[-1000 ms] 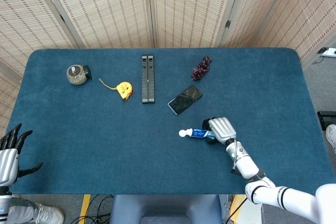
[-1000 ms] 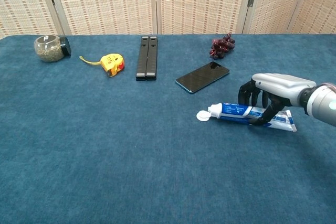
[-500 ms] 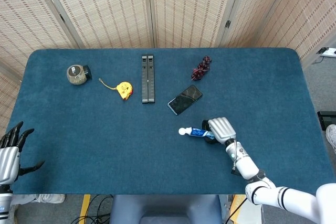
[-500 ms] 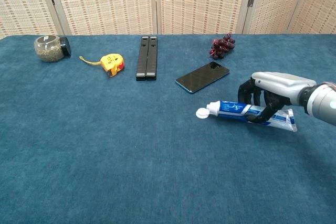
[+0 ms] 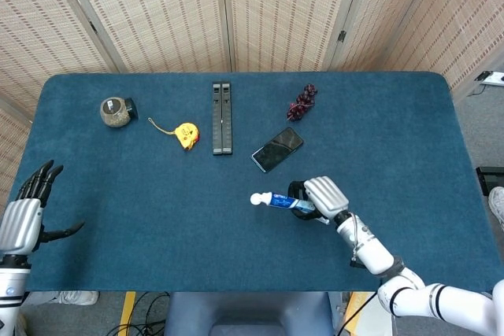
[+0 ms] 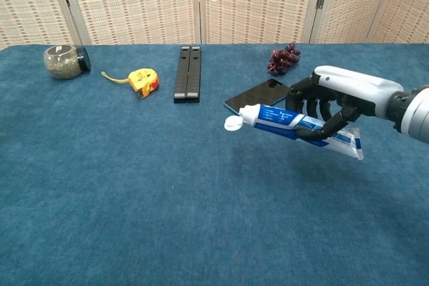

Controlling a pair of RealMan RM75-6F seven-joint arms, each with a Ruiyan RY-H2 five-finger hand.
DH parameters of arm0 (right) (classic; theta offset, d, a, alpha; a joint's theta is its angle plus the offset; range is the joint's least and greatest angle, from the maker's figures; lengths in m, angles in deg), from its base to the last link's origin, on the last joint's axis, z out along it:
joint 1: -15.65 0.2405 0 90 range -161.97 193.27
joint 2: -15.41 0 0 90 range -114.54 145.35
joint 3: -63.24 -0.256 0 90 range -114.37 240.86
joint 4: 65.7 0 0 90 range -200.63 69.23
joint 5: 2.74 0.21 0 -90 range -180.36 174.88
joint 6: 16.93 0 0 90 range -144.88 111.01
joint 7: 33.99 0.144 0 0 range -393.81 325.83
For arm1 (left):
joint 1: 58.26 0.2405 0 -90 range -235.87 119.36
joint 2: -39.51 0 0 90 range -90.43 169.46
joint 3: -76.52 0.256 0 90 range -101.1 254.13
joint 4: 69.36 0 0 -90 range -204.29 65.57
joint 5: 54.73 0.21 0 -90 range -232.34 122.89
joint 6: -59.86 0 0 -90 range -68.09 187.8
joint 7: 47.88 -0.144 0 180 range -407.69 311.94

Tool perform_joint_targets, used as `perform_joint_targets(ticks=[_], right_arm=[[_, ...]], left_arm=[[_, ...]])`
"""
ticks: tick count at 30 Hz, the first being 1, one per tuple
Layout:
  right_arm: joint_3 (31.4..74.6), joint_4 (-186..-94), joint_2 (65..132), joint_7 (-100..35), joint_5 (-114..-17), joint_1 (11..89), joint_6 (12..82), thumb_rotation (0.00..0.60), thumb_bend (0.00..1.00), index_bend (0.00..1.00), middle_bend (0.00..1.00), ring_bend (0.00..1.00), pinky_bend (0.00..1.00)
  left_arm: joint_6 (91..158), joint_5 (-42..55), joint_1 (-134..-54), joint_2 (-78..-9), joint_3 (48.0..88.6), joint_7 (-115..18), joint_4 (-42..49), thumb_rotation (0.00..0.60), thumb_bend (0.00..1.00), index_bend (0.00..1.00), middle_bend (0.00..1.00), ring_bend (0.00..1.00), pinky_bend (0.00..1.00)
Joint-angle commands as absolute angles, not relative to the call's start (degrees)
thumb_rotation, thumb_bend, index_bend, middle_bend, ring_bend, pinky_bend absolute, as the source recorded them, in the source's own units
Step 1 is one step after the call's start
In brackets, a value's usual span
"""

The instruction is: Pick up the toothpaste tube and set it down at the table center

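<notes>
Right hand (image 6: 335, 102) fingers (image 6: 315, 108) wrapped around toothpaste tube (image 6: 281, 120), held above counter (image 6: 134, 185); left hand (image 5: 27, 214) fingers spread, holding nothing.

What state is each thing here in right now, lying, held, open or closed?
Toothpaste tube: flip cap open, held off the table.
Right robot hand: gripping the tube.
Left robot hand: holding nothing, fingers spread.
Phone: lying flat, screen dark.
Jar: on its side, lid on.
Tape measure: a little tape pulled out.
</notes>
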State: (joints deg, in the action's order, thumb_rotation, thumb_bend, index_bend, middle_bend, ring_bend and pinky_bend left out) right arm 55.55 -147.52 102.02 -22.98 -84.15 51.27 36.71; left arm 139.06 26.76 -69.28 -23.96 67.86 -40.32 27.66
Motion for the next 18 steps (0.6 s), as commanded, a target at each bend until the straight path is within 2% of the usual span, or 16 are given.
perform_joint_targets(ticks=[1, 4, 6, 8, 9, 11, 14, 18], right_arm=[[56.53, -148.44, 101.81, -15.77, -88.5, 52.14, 37.8, 0.6, 0.57, 0.65, 0.61, 0.55, 0.62], [56.8, -147.51, 102.97, -11.27, -91.38, 52.95, 39.41, 0.6, 0.57, 0.65, 0.61, 0.55, 0.62], [56.93, -146.67, 104.16, -8.43, -92.95, 53.5, 40.62, 0.6, 0.58, 0.65, 0.61, 0.55, 0.62], [56.97, -145.59, 105.58, -5.85, -93.97, 54.02, 41.61, 0.6, 0.58, 0.66, 0.61, 0.56, 0.62], [57.03, -144.99, 106.24, -5.2, -94.46, 54.27, 42.04, 0.6, 0.59, 0.66, 0.62, 0.56, 0.62], [57.09, -143.58, 107.96, -4.09, -95.58, 54.77, 43.37, 0.6, 0.59, 0.66, 0.62, 0.56, 0.62], [56.89, -142.1, 110.37, -1.32, -96.39, 55.61, 44.71, 0.6, 0.59, 0.66, 0.62, 0.56, 0.62], [56.25, -139.1, 113.94, 0.5, -97.38, 56.74, 46.93, 0.6, 0.59, 0.66, 0.62, 0.56, 0.62]], left_arm=[[134.24, 25.08, -72.07, -22.62, 65.85, -30.52, 30.04, 0.6, 0.07, 0.05, 0.02, 0.01, 0.13], [131.49, 24.64, -73.58, -21.72, 64.69, -22.08, 31.39, 0.593, 0.07, 0.05, 0.02, 0.01, 0.14], [129.98, 25.09, -74.57, -21.17, 64.27, -17.92, 31.62, 0.529, 0.07, 0.05, 0.02, 0.01, 0.14], [129.26, 25.89, -75.45, -21.21, 63.97, -15.01, 31.33, 0.377, 0.07, 0.05, 0.02, 0.01, 0.14], [129.1, 26.17, -75.81, -21.29, 63.82, -14.09, 31.35, 0.32, 0.06, 0.05, 0.02, 0.01, 0.14], [129.04, 26.31, -76.5, -21.84, 63.3, -11.7, 31.62, 0.16, 0.03, 0.05, 0.02, 0.01, 0.14], [128.45, 25.61, -77.48, -22.43, 62.54, -9.07, 32.47, 0.076, 0.01, 0.05, 0.02, 0.01, 0.14], [127.41, 24.23, -78.86, -22.92, 61.6, -8.11, 33.9, 0.067, 0.01, 0.02, 0.02, 0.01, 0.13]])
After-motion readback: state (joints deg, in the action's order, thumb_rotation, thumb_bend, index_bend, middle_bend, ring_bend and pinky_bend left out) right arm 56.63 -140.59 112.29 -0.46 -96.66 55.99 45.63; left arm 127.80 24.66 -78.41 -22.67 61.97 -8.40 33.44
